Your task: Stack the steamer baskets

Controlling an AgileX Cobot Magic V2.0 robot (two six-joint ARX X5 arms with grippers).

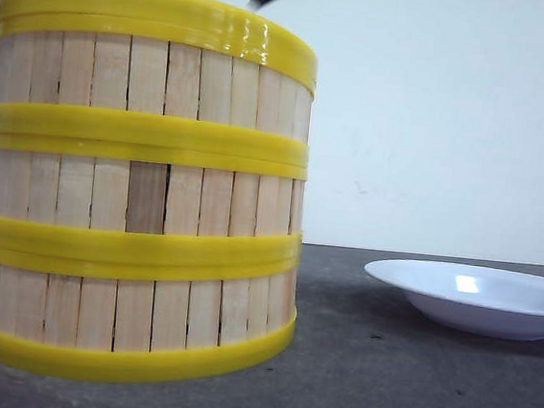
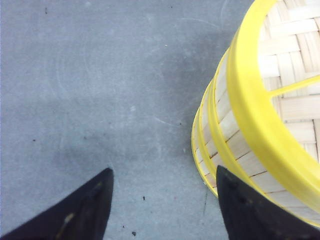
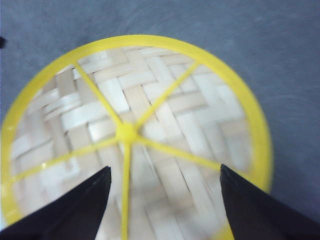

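Both arms' fingers [image 3: 165, 200] spread, holding nothing; three steamer baskets [image 1: 142, 182] stacked, topmost lidded.

Off-task items — what I see ahead of me

White shallow plate [image 1: 480, 296] sits on the dark grey table [image 1: 380, 388], off to my right, upright and apart from anything else. Plain pale wall [image 1: 434, 123] behind it — faint marks on it, too small to make out. Tabletop shows light scuffs and specks.

No legible text, labels, brand marks, numbers or signs, none on the steamer baskets [image 1: 142, 182], plate [image 1: 475, 296] or surface [image 1: 408, 391]
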